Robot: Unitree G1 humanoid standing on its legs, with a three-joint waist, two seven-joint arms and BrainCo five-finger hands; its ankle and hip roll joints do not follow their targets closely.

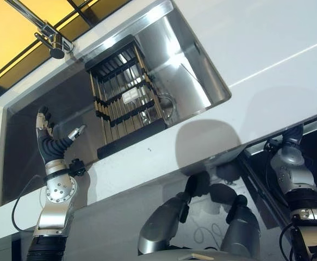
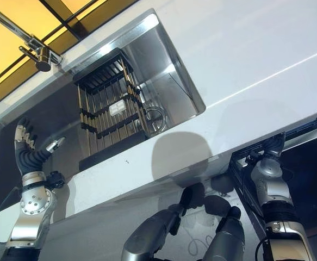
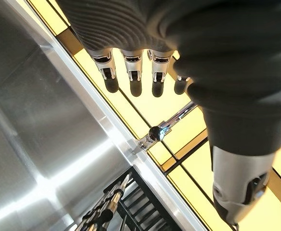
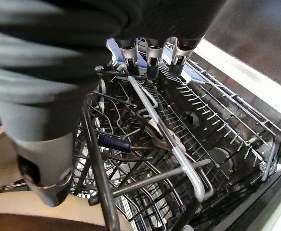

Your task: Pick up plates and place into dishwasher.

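1. Left hand [image 1: 47, 133] is raised inside the steel sink [image 1: 28, 125], at the sink's left end. Its fingers are straight and spread, the thumb stands apart from them, and it holds nothing. Its own wrist view agrees: the fingers [image 3: 130, 72] stand extended in a row with open air past them.
2. A dark dish rack [image 1: 126, 95] stands in the middle of the sink, well apart from the left hand. A small pale item sits among its bars; too small to identify. A round metal drain shows at the rack's right side.
3. The tap [image 1: 52, 39] is mounted on the sink's far rim, with yellow window panes [image 2: 11, 16] behind it.
4. The white worktop [image 1: 267, 49] runs around the sink and off to the right.
5. Right hand [image 2: 273, 145] is low at the right, below the worktop edge, at the open dishwasher [image 1: 316, 141].
6. In the right wrist view the right hand's fingers [image 4: 150, 60] point straight out over the wire dishwasher rack [image 4: 188, 130]; they are uncurled and clasp nothing. The tips lie near a grey rod of the rack; contact cannot be judged.
7. Plates: pale curved rims [image 4: 15, 207] show at the near edge of the right wrist view, beside the rack's wire frame.
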